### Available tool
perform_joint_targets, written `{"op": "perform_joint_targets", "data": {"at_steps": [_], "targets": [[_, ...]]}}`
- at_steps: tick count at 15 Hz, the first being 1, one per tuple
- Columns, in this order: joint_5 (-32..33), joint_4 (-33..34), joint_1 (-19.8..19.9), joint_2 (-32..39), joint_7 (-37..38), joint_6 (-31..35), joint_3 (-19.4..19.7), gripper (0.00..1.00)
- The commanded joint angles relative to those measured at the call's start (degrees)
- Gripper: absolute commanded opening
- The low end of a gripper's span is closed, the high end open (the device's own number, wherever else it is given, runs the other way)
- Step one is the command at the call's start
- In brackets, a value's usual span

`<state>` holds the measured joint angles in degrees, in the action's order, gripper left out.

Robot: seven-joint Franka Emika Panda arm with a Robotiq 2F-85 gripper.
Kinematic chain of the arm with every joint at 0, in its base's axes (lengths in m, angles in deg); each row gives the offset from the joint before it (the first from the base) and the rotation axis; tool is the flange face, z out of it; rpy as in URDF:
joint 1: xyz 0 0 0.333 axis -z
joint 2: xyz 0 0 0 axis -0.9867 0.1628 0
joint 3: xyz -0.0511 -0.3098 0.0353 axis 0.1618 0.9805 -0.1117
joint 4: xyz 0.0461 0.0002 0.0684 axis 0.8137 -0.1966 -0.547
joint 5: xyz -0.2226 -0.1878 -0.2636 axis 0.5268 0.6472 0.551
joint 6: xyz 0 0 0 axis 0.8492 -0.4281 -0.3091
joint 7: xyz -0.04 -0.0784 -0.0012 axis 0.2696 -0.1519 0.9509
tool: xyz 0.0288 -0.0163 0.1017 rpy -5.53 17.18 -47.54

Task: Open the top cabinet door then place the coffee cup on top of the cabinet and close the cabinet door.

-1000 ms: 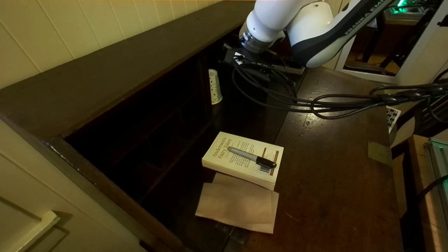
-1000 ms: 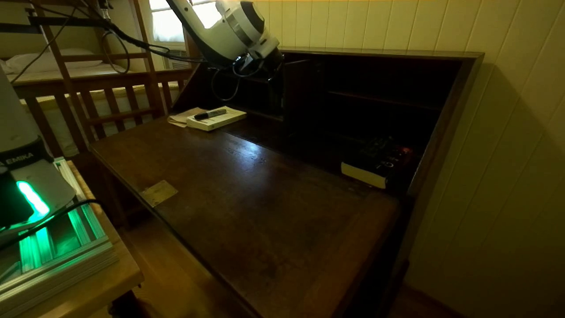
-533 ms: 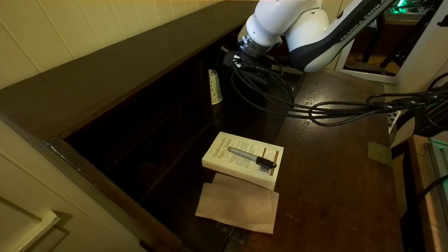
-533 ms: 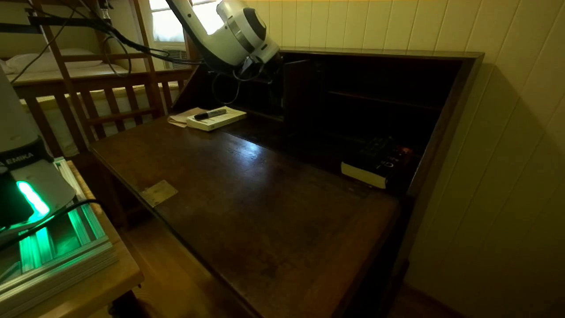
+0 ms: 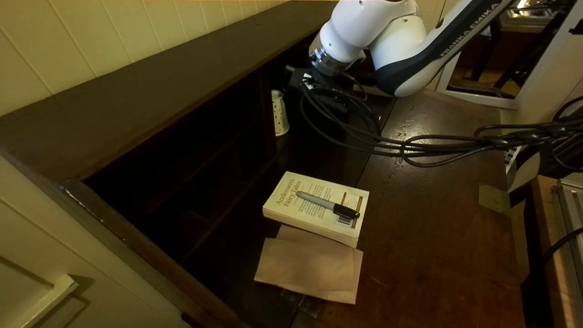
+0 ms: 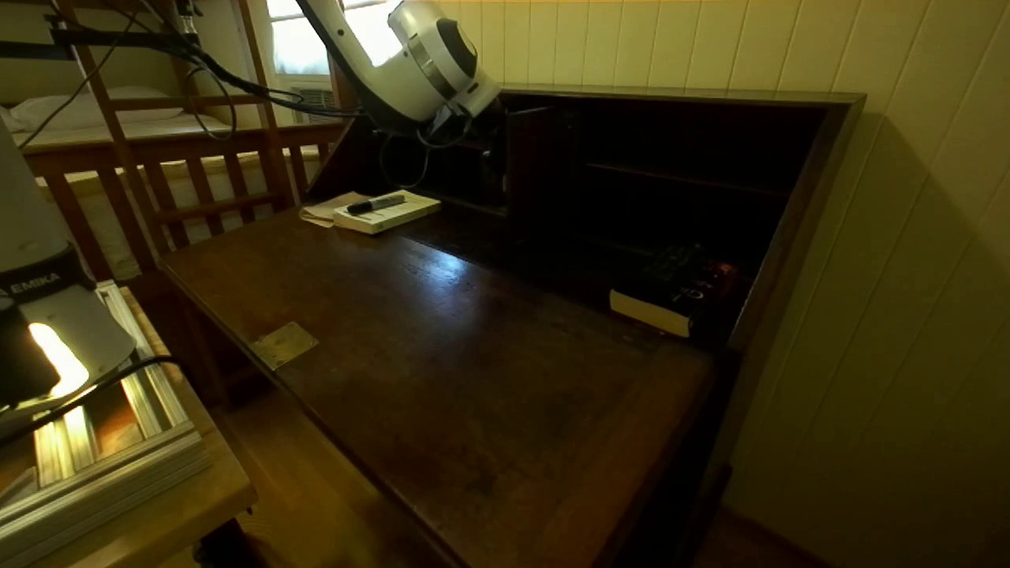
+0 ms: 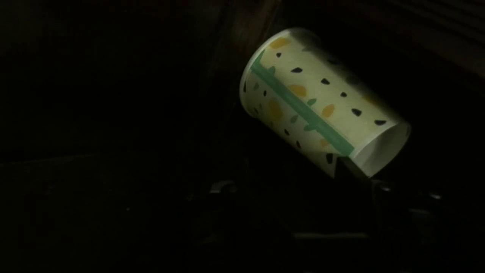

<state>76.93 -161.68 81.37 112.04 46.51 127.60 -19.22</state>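
The patterned paper cup (image 7: pixel 314 98), upper right in the wrist view, looked light and crushable, best pinched mid-wall; the gripper fingers (image 7: pixel 350 170) were apart.

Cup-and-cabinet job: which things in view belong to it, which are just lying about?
Job:
coffee cup
cabinet
top cabinet door (probably this panel; very dark there)

Lying about:
pale book
marker on that book
brown paper
thick dark book
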Motion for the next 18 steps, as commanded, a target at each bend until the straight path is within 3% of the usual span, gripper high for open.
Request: {"op": "perform_joint_targets", "data": {"at_steps": [1, 2, 3, 14, 17, 18], "targets": [[-0.8, 1.7, 0.5, 1.5, 0.6, 1.7, -0.2, 0.88], [-0.7, 1.7, 0.4, 1.4, 0.7, 1.9, -0.1, 0.98], [-0.7, 1.7, 0.3, 1.3, 0.7, 2.2, 0.0, 1.0], [-2.4, 3.4, 4.3, 3.3, -0.6, 2.7, -3.9, 1.0], [-2.4, 3.8, 5.3, 3.8, -0.7, 2.6, -5.1, 0.8], [-2.4, 4.1, 5.7, 4.1, -0.7, 2.6, -5.5, 0.8]]}}
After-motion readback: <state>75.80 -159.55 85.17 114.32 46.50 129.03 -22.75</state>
